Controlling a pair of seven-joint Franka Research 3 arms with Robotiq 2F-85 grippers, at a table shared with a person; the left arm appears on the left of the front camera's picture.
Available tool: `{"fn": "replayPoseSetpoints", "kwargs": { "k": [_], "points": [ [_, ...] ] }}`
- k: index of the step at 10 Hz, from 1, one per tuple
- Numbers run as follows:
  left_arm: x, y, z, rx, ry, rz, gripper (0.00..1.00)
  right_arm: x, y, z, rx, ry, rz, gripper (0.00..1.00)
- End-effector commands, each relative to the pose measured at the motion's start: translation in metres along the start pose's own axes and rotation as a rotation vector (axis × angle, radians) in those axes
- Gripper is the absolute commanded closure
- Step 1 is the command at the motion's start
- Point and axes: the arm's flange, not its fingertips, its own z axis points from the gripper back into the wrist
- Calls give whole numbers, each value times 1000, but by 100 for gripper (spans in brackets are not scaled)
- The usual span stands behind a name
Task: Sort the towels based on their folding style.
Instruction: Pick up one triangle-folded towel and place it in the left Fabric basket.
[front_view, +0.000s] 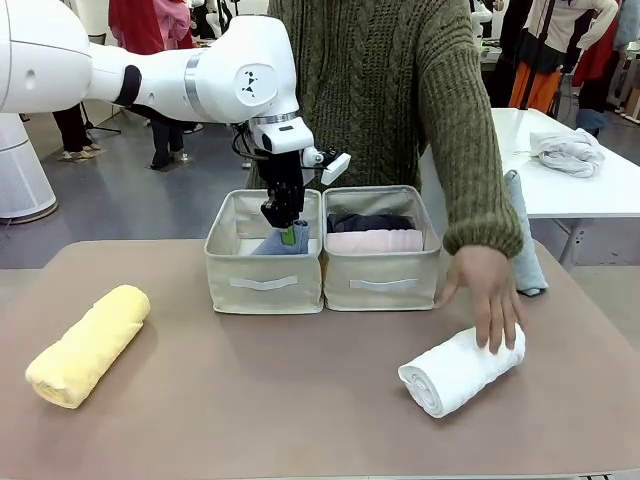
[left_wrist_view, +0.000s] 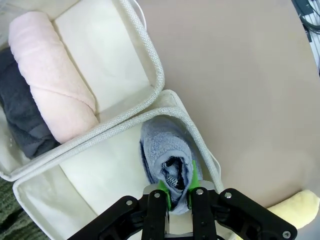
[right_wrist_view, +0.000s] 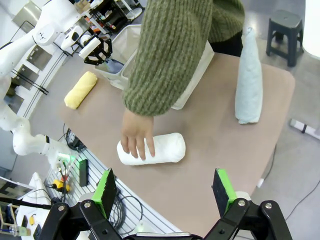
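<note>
Left claw (left_wrist_view: 178, 187) is pinched shut on the top of the blue cone towel (left_wrist_view: 167, 145), down inside the left bin (front_view: 262, 283). The pink roll (front_view: 373, 241) and dark grey roll (front_view: 368, 222) sit in the right bin (front_view: 380, 285). The yellow roll (front_view: 88, 345) lies near left, the white roll (front_view: 460, 370) near right under the person's hand (front_view: 487, 295), and the pale cone (right_wrist_view: 248, 80) far right. Right claw (right_wrist_view: 165, 192) hangs wide open, holding nothing. Terry's light, squishy and grippy, so I'd grab rolls across the middle so they don't unroll.
</note>
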Motion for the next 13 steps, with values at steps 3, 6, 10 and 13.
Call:
{"fn": "replayPoseSetpoints", "kwargs": {
  "k": [3,6,10,13],
  "points": [
    [-2,-3,0,32,15,20,0,0,1,-1,17,-14,7,0],
    [-2,-6,4,33,14,24,0,0,1,-1,17,-14,7,0],
    [-5,-5,8,28,14,31,0,0,1,-1,17,-14,7,0],
    [-22,-16,34,11,-79,66,0,0,1,-1,17,-14,7,0]
  ]
}}
